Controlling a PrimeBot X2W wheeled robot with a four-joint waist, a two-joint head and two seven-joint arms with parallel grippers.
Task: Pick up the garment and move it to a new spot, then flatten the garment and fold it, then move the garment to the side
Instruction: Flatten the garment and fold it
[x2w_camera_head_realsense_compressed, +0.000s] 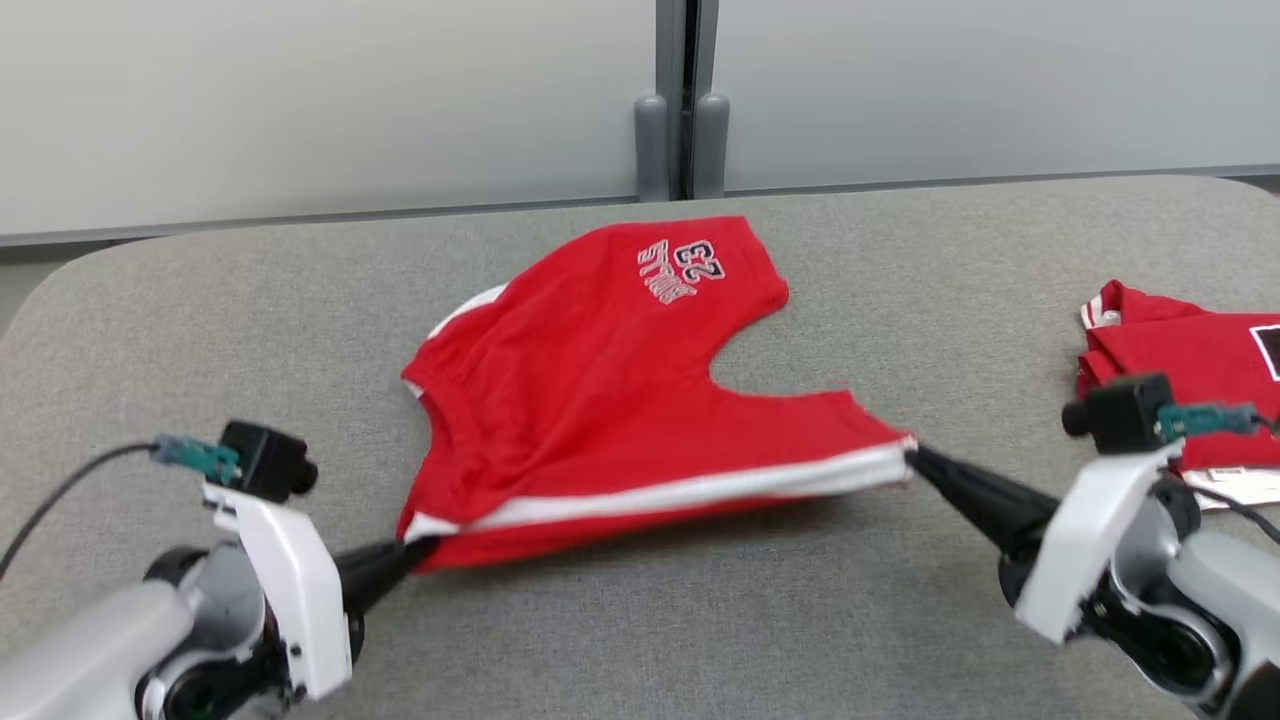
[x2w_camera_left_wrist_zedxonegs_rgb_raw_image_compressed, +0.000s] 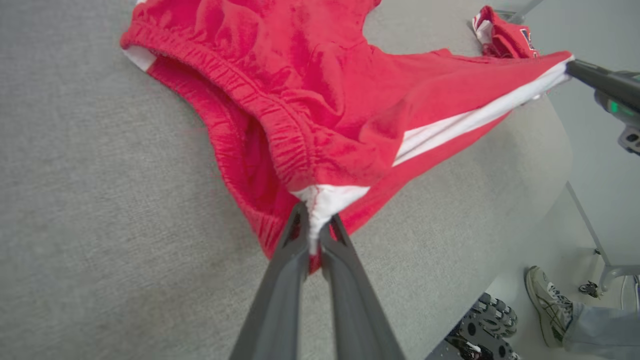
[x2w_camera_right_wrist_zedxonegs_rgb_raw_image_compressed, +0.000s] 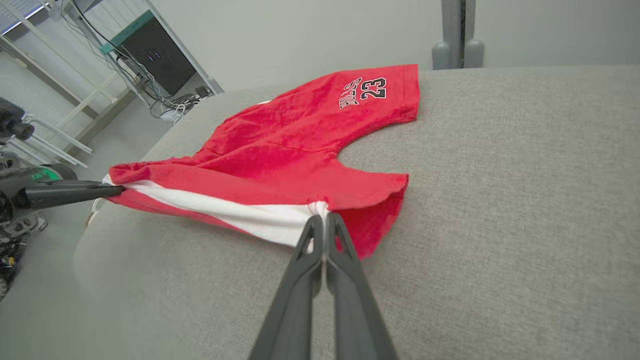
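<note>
Red shorts (x2w_camera_head_realsense_compressed: 600, 400) lie across the middle of the bench (x2w_camera_head_realsense_compressed: 200, 330). The side with the white stripe (x2w_camera_head_realsense_compressed: 700, 490) is lifted off the bench top and pulled into a line between the two claws. The left claw (x2w_camera_left_wrist_zedxonegs_rgb_raw_image_compressed: 316, 217) is pinched almost shut on the white corner of the waistband (x2w_camera_left_wrist_zedxonegs_rgb_raw_image_compressed: 240, 95). The right claw (x2w_camera_right_wrist_zedxonegs_rgb_raw_image_compressed: 324, 220) is closed tight on the end of the stripe at the leg hem. The printed leg (x2w_camera_head_realsense_compressed: 690, 270) rests flat toward the back of the bench.

Each hold looks thin, only a small nip of cloth at the fingertips. If the claws pull further apart, the hem or the corner could slide out, and the freed side would drop in a heap. If one claw rises or travels faster than the other, the resting leg may drag, twist or fold under, which would spoil the flattening. A carry toward the right end of the bench risks landing on the second red garment (x2w_camera_head_realsense_compressed: 1190, 370) lying there. A pull toward the near edge of the bench could let the cloth hang over it.
</note>
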